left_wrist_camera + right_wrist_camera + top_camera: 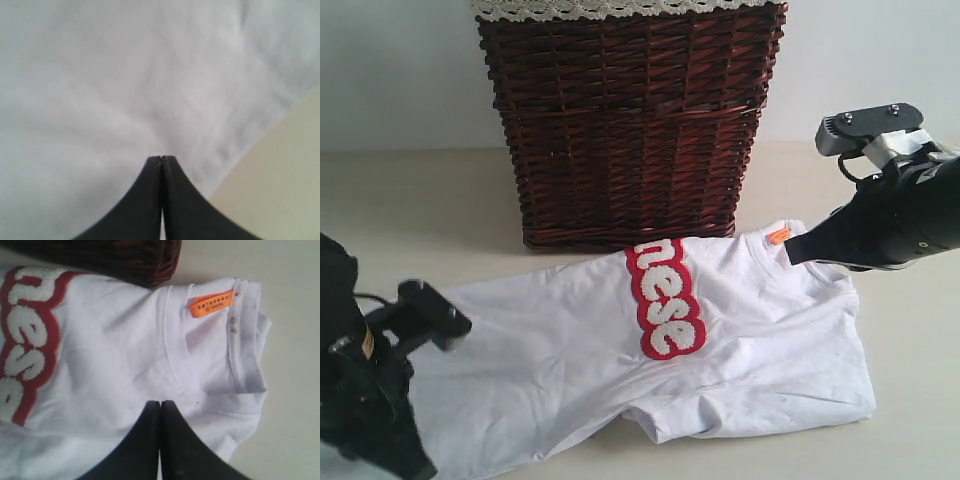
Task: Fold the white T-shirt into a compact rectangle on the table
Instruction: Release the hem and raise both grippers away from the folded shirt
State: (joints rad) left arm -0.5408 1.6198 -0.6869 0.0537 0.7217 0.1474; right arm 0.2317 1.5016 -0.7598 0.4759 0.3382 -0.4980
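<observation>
A broad, pale beige matte table (410, 210) runs up to a plain white wall (390, 70), with a tall dark-brown wicker basket (630, 130) standing at the back. Just in front of the basket the wrinkled white short-sleeved T-shirt (560, 350) lies spread on the table, collar toward the right arm and hem toward the left. Its red band of fuzzy white letters (667, 298) crosses the chest, and a small orange neck label (210, 303) shows at the collar. The shirt is far from a compact rectangle, so the folding seems at an early stage, between grasps. The left gripper (161, 160) has its black jaws pressed together on nothing, tip over the cloth near the shirt's edge. The right gripper (160, 403) is likewise closed and empty, tip just below the collar seam. Whether either tip touches the fabric I cannot tell. The next move likely calls for parting the jaws and pinching an edge at each end to carry it over.
</observation>
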